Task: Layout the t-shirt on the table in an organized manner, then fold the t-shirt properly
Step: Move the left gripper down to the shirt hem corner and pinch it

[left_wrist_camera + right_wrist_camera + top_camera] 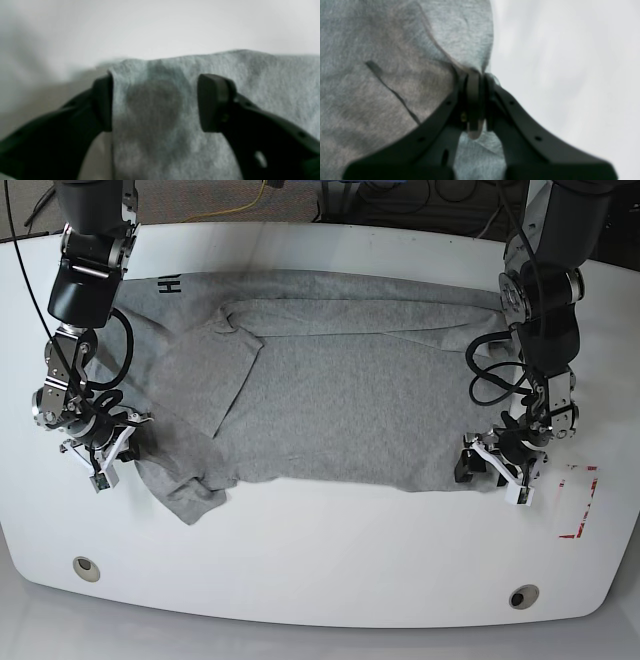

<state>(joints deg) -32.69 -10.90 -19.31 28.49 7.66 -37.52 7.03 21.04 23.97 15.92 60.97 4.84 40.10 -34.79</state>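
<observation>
From my seat I see the heather-grey t-shirt (320, 395) spread across the middle of the white worktop (330, 570), mostly flat but rumpled: a sleeve is folded inward over the chest near the upper left of the base view, a band of fabric is creased along the far edge, and the near left corner trails out in a loose flap. Black lettering (168, 283) shows at the far left corner, only partly readable. My right gripper (477, 82) sits at the left edge of the garment in the base view, and its wrist camera shows the jaws pressed together, pinching a bunched fold of the grey cloth, with a dark seam line running across the fabric beside it. My left gripper (155, 102) is at the opposite side, at the shirt's near corner; its wrist view shows the two black pads spread apart with grey fabric lying between and under them, neither pad clearly clamping the cloth. Just beyond that gripper, a red rectangular outline (578, 500) is marked on the worktop, close to but apart from the shirt. Two small round holes (86, 568) sit near the front edge of the worktop, well clear of the garment. Black cables loop beside both forearms, hanging over the shirt's edges. Behind the worktop, a tangle of cords (400, 198) lies on the floor.
</observation>
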